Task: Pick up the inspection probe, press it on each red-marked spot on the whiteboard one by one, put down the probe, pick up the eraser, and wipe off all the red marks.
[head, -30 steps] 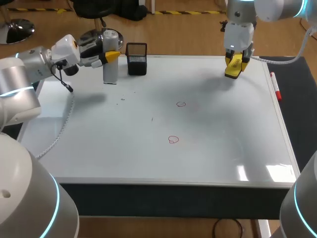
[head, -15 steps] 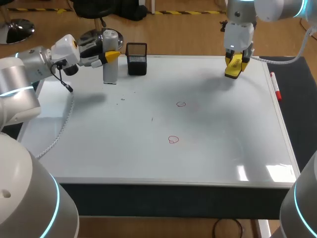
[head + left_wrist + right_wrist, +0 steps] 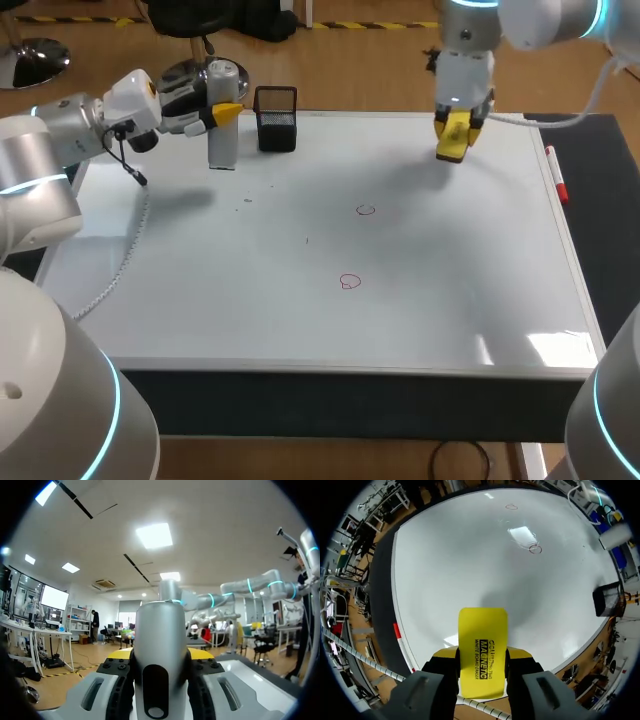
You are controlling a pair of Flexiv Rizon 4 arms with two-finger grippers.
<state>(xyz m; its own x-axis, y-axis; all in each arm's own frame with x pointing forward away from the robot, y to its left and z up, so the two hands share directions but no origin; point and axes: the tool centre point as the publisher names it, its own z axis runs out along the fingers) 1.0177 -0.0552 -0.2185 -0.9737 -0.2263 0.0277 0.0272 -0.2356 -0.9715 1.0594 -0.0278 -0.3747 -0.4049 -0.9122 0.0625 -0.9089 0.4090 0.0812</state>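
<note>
Black print — small, on yellow eraser

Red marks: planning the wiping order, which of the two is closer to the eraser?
The red mark toward the whiteboard's back edge; the other mark lies nearer the front, farther from the eraser.

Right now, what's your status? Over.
Left gripper shut on silver cylindrical probe. Right gripper shut on yellow block eraser. Two red marks unwiped. Black mesh holder beside probe.

A robotics lab bench, seen from my remote station.
My left arm and right arm, white with glowing blue rings, flank a surface topped by a whiteboard; a coiled cable trails across it, with a red marker and a black mesh holder at its edges.
</note>
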